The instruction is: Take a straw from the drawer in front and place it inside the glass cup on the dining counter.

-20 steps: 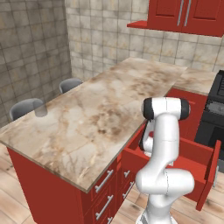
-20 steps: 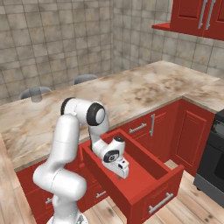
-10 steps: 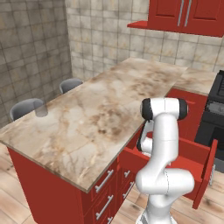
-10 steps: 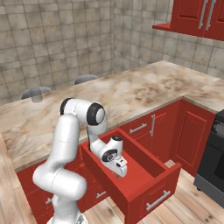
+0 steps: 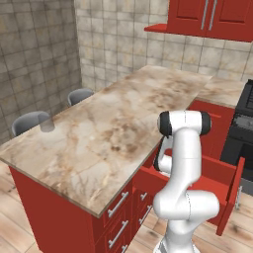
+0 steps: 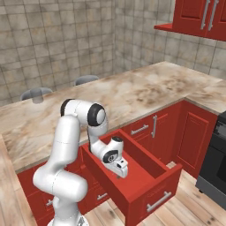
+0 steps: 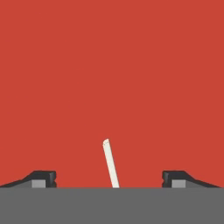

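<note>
The gripper [image 7: 109,179] stands wide open, its two dark fingertips [image 7: 43,178] well apart and holding nothing — the straw [image 7: 110,163] lies between them on the red floor of the drawer [image 6: 145,185] (pulled out). On the dining counter [image 5: 113,133], far off, stands the glass cup [image 5: 47,125].

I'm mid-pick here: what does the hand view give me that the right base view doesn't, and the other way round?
The hand view gives the straw lying on the red drawer floor between the two fingertips, with the gripper open and wide of it. The right base view gives the arm reaching down into the pulled-out drawer, the dining counter and the glass cup at its far end. Both share the drawer's red inside and the gripper.
</note>
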